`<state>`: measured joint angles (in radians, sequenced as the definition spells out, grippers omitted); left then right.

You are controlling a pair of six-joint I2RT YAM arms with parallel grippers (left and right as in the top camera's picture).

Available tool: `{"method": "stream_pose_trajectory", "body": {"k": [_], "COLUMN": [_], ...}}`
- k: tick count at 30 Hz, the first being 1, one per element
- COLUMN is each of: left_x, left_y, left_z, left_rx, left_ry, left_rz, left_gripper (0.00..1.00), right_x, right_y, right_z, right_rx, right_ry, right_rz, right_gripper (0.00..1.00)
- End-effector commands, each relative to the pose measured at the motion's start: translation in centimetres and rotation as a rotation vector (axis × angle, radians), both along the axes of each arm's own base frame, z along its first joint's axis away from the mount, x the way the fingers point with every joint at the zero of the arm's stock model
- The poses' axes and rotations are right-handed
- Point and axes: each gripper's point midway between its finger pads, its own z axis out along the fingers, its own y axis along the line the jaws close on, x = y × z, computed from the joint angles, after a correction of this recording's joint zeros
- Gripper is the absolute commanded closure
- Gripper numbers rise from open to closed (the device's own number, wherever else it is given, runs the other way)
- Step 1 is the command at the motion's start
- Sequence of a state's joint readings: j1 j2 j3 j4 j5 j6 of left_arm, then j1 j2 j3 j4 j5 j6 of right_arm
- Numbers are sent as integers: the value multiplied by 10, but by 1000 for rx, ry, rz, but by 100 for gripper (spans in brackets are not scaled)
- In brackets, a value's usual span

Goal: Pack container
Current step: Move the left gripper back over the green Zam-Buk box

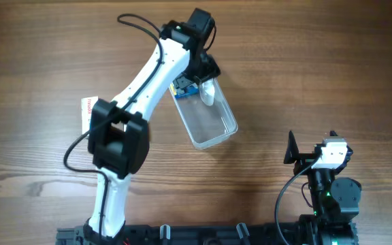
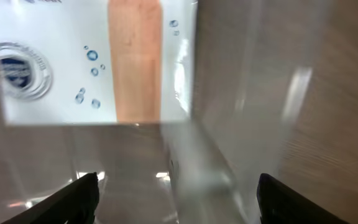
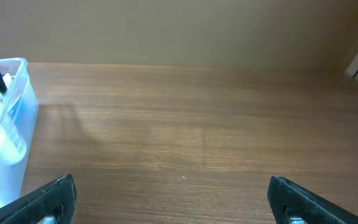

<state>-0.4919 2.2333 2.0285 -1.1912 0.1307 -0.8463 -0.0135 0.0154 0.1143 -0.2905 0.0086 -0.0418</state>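
Note:
The clear plastic container lies diagonally at mid-table. Its far end holds a blue and yellow box and a small white bottle. My left gripper hovers over that far end. In the left wrist view its fingers are wide open, above a blurred pale shape and near a white box with a blue logo. My right gripper is open and empty over bare table. The container shows at the left of the right wrist view.
A white box with red print lies left of the container, partly hidden under the left arm. The right arm's base stands at the front right. A wall edge runs along the table's far side.

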Motion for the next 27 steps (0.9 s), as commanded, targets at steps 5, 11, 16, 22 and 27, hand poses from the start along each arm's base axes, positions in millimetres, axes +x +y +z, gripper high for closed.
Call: {"method": "stream_pose_trajectory", "body": {"k": [5, 11, 16, 22, 27], "left_x": [11, 33, 31, -4, -32], "left_y": [-4, -7, 31, 90, 127], "left_z": [67, 118, 169, 191, 164], "left_rx": [-70, -161, -144, -1, 29], "left_ry": [-169, -343, -444, -434, -341], "left_rz": [-2, 20, 175, 433, 657], "left_gripper": [18, 13, 2, 0, 1], "right_x": [0, 0, 0, 0, 0], "right_y": [-5, -5, -5, -5, -5], "right_z": [1, 1, 1, 1, 1], "right_rx": [12, 12, 11, 12, 12], "right_ry": [-11, -11, -11, -11, -11], "right_rz": [-28, -28, -28, -28, -28], "right_gripper": [0, 0, 0, 0, 0]}}
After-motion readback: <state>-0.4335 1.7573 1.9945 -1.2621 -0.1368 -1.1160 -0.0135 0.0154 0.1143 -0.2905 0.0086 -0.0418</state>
